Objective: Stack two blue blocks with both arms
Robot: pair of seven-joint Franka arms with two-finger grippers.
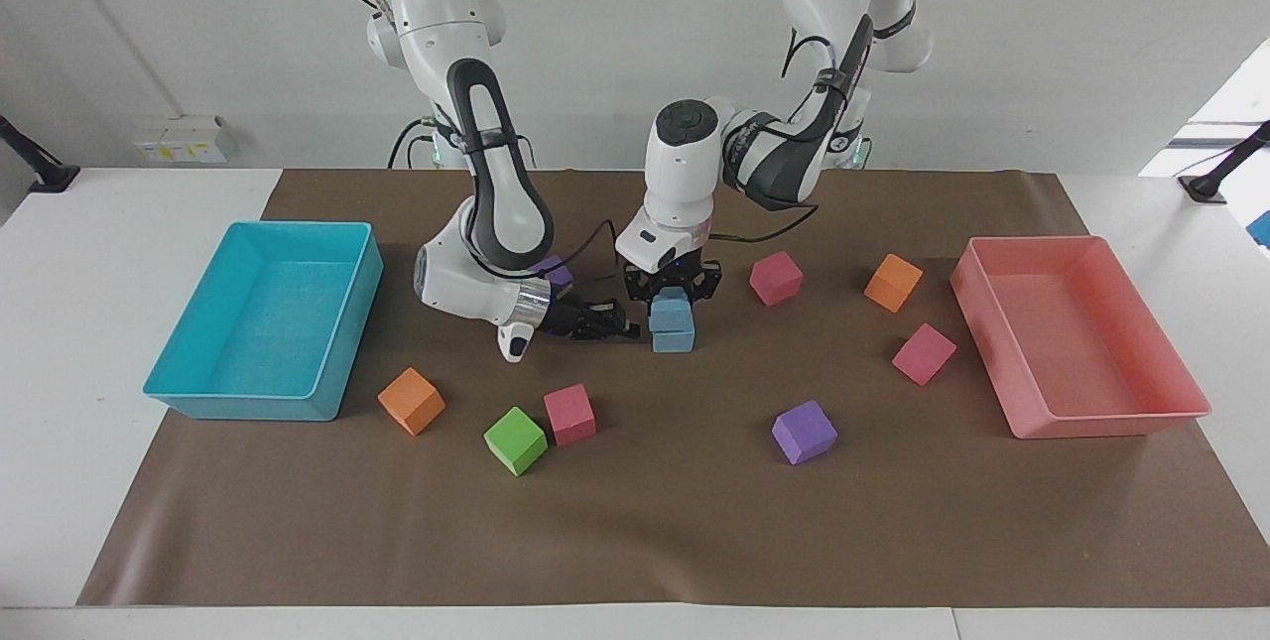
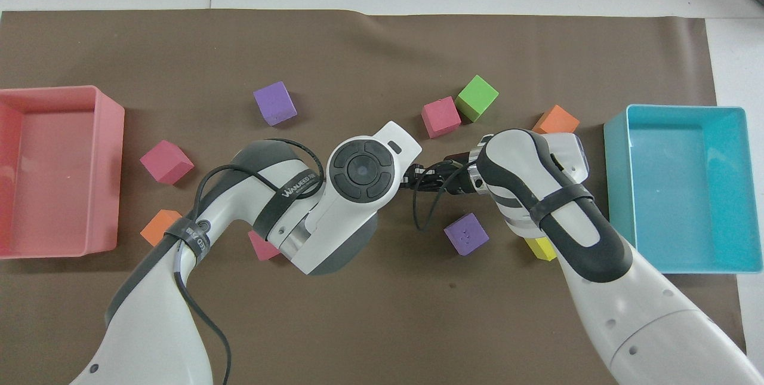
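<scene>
My left gripper (image 1: 671, 295) clamps 1 blue block (image 1: 671, 310) atop the other blue block (image 1: 673, 338); my right gripper (image 1: 617, 320), closed, sits just beside

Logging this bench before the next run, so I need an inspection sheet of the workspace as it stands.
Surface: brown mat on a white table.
Job's things: upper blue block on lower blue block, at mid-table.
Clutter: cyan tray, pink tray, loose coloured cubes around.
Grippers: left gripper shut on upper blue block; right gripper shut, low beside the stack, holding nothing.
Cables: black cable looping from the right arm.
Surroundings: white wall, wall socket.
</scene>
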